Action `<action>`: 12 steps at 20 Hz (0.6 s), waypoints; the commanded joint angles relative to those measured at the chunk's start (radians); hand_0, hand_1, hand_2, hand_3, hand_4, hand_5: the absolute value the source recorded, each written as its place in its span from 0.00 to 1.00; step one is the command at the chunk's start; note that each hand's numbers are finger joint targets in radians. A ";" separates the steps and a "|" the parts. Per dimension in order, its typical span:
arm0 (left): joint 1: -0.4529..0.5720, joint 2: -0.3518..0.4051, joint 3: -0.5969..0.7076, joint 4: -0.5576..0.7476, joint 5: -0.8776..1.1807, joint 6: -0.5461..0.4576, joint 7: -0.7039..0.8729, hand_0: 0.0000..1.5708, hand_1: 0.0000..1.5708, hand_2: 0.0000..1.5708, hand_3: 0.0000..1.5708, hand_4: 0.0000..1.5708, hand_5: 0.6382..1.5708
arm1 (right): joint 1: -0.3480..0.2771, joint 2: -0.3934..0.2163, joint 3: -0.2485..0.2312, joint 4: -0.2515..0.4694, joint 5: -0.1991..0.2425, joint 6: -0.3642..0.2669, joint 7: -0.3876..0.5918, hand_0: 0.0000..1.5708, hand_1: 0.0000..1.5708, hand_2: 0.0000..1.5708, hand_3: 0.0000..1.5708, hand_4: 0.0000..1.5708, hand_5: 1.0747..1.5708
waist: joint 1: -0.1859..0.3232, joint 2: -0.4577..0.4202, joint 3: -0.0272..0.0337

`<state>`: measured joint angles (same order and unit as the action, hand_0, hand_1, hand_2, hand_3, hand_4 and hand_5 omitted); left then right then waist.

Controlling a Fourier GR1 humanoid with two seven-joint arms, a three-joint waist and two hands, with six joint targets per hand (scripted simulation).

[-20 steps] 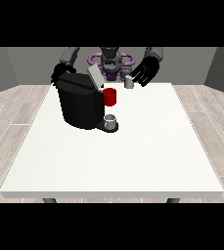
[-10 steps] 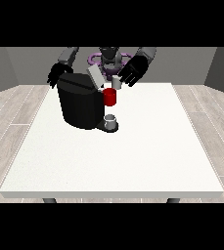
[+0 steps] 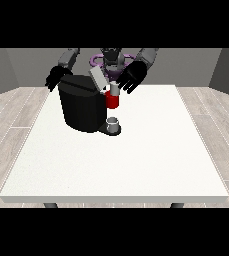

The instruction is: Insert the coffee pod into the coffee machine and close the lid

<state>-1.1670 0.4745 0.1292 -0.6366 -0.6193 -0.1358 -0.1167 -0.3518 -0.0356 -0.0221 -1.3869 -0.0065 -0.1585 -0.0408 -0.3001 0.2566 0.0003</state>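
Black coffee machine (image 3: 83, 107), bulky and rounded, standing upright. Lid (image 3: 98, 79), a pale grey flap, raised and tilted at the machine's top, on the side towards the view's right, not closed. Red brewing head (image 3: 113, 100) projecting from the machine's upper front, at the view's right of the body, just below the lid. Small pale cylinder, seemingly the coffee pod (image 3: 114, 89), held upright by the hand at the view's right, just over the red head, beside the lid's lower edge. Small grey cup (image 3: 114, 124) on the machine's low base, directly beneath the red head.
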 commanded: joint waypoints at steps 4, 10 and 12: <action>-0.024 -0.022 -0.001 0.015 -0.010 -0.004 0.028 0.81 0.81 0.83 0.78 0.33 1.00 | 0.023 0.031 0.007 0.002 0.003 -0.024 -0.011 0.00 0.00 0.00 0.00 0.33 1.00 | -0.010 -0.002 -0.0001; -0.007 -0.006 0.005 0.046 -0.018 0.002 -0.016 0.75 0.75 0.80 0.75 0.31 1.00 | 0.073 0.034 0.092 -0.073 -0.007 -0.068 0.018 0.00 0.00 0.00 0.00 0.33 1.00 | -0.036 -0.007 -0.0004; -0.031 -0.020 0.006 0.027 -0.011 -0.012 0.002 0.75 0.75 0.80 0.76 0.31 1.00 | 0.034 0.008 0.013 -0.021 -0.013 -0.010 -0.014 0.00 0.00 0.00 0.00 0.32 1.00 | -0.015 0.014 0.0000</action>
<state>-1.1813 0.4600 0.1285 -0.6127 -0.6311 -0.1505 -0.1228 -0.3213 -0.0232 -0.0052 -1.4112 -0.0134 -0.1835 -0.0292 -0.3088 0.2520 0.0001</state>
